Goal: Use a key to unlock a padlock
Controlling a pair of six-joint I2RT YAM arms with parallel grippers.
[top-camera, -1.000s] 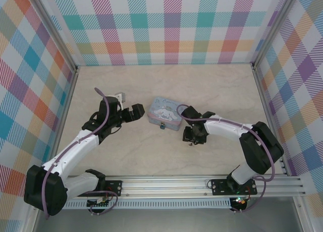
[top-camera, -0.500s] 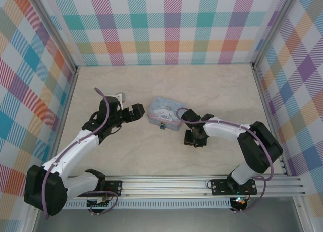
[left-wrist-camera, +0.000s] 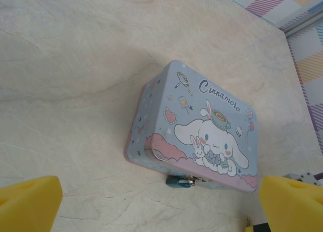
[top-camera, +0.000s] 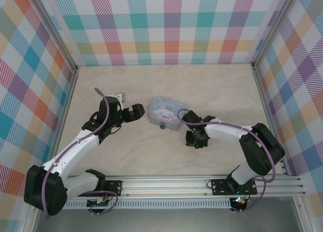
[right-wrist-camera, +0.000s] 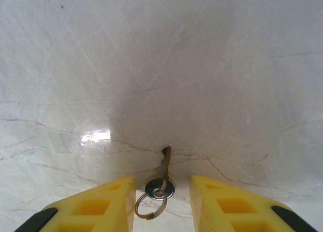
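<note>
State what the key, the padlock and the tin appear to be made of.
Key: metal, with a dull brownish blade and a shiny silvery head. Padlock: probably metal, a bluish body with a glinting brassy end; too small to be sure. Tin: likely thin printed sheet metal, glossy pale blue, with a rolled rim.

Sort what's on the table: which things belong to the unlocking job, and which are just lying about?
Belong to the job: padlock; key on its ring; cartoon tin, with the padlock at its front edge.
Just lying about: nothing.
</note>
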